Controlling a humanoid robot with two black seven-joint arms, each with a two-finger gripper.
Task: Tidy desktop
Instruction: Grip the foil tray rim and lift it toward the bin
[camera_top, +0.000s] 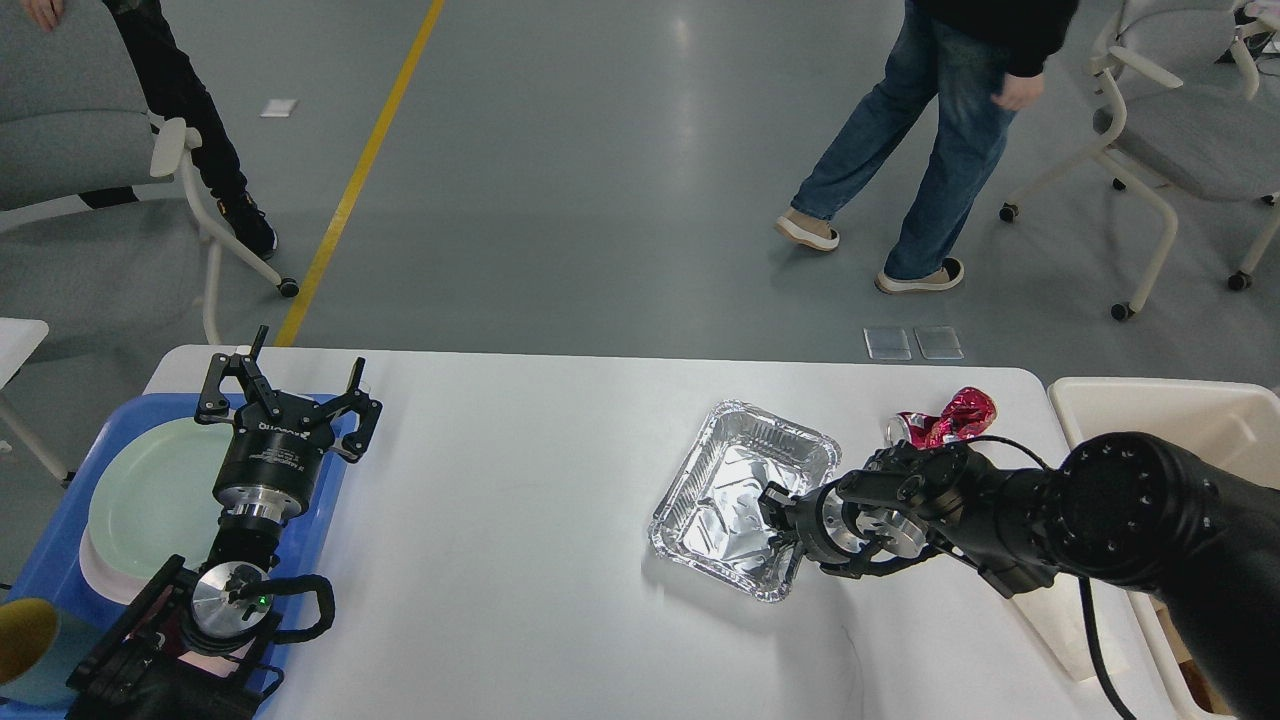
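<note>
- Three loose items are left on the worktop (520, 480), as far as this view shows: a foil tray (735, 470) right of centre, a crumpled red can (950, 418) near the far right edge, and a pale item partly under the right arm.
- The worktop itself is the white, round-cornered top that fills the lower half of the view; most of its surface lies bare between the two arms.
- At the left end sits a blue tray (60, 560) carrying a pale green plate (150, 490); I judge this part already sorted, though I cannot confirm it.
- At the right end, a cream bin (1170, 410) stands just beside the worktop edge, a likely destination for the rubbish.
- The right tool (778, 515) is at the near right rim of the foil tray. Its fingers are dark and seen nearly end-on, so I cannot tell how wide they stand or whether they have hold of the rim.
- The left tool (290, 395) hangs above the blue tray's far edge with its fingers spread apart and nothing between them.
- Judgement: the tidying looks partway done. The foil tray appears to be the step in hand, and the can is not yet dealt with.
- Beyond the worktop, a person (940, 140) walks across the floor, well apart from the work.
</note>
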